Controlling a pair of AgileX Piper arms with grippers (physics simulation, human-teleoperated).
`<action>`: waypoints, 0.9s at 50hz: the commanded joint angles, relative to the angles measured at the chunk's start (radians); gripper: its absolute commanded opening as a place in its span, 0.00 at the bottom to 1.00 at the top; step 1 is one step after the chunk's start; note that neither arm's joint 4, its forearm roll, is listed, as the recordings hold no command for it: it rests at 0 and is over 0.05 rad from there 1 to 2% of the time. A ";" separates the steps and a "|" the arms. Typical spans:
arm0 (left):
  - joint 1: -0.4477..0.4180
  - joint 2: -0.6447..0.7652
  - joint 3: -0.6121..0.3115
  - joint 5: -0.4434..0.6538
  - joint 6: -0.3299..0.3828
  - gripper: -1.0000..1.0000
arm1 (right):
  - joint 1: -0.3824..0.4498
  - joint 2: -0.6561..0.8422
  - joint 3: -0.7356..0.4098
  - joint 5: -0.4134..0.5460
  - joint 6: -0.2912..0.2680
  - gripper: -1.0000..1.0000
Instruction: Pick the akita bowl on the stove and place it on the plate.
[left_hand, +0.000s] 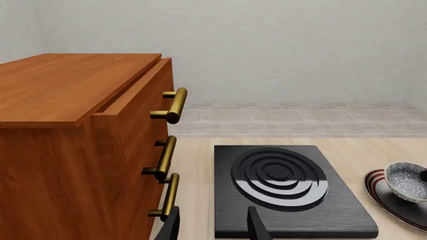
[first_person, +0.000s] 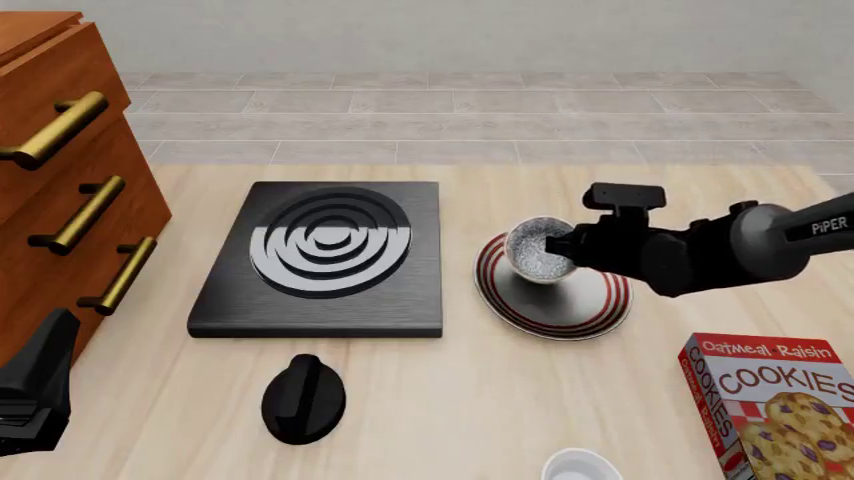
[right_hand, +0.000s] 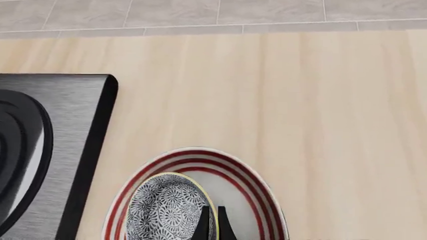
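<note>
I see a pale wood-grain table (first_person: 534, 200) carrying everything. At its left stands a reddish-brown wooden drawer cabinet (first_person: 74, 150) with three brass bar handles. Beside it lies the stove (first_person: 320, 262), a flat square black slab with a brushed texture and glossy concentric black-and-silver burner rings; nothing sits on it.

My right arm (first_person: 721, 245), dark and rounded, carries white lettering "PiPER". In the near right corner stands a red cardboard box (first_person: 767, 410) printed "Oatmeal Raisin COOKIES".

Right of the stove sits the round white plate (first_person: 587, 310) with red concentric stripes at its rim. The akita bowl (first_person: 541, 250), small, round, dark outside with a speckled grey-white pattern inside and a pale rim, is over the plate's far-left part, mouth tipped up and toward the stove. The right gripper (right_hand: 212, 222) has its two thin dark fingers pinched on the bowl's rim.

A black round knob (first_person: 304, 398) lies in front of the stove.

The left gripper (left_hand: 213, 225) hangs at the near left corner, by the cabinet, fingers spread, holding nothing.
</note>
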 joint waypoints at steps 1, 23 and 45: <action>0.000 0.000 0.000 0.000 0.000 1.00 | 0.000 0.007 -0.003 -0.002 0.001 0.00; 0.000 0.000 0.000 0.000 0.000 1.00 | -0.006 -0.007 0.012 -0.019 -0.015 1.00; 0.000 0.000 0.000 0.000 0.000 1.00 | -0.016 -0.254 0.073 -0.021 -0.122 1.00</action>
